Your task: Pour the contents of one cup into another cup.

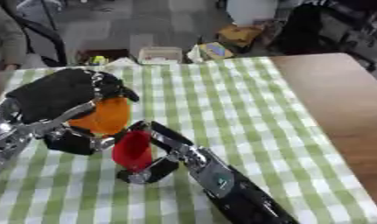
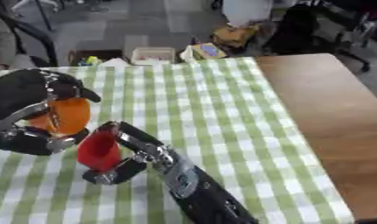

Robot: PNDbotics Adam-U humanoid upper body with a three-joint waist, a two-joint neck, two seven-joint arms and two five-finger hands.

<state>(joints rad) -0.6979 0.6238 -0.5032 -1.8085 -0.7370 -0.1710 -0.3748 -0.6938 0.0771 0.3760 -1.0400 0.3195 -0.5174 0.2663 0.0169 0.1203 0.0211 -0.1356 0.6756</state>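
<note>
The left hand [image 1: 65,94] has its fingers curled around the orange cup [image 1: 105,116], held above the green checked cloth [image 1: 221,100]. Just beside it on the right, the right hand [image 1: 164,151] closes around the red cup [image 1: 133,151]. The cups' contents are hidden.

A green-and-white checked cloth [image 1: 221,109] covers most of a brown wooden bench [image 1: 336,100], whose right side is left bare. Beyond the far edge, on a grey floor [image 1: 122,26], sit a small white box [image 1: 160,54], a yellowish cardboard box [image 1: 239,35] and some colourful packets [image 1: 214,50].
</note>
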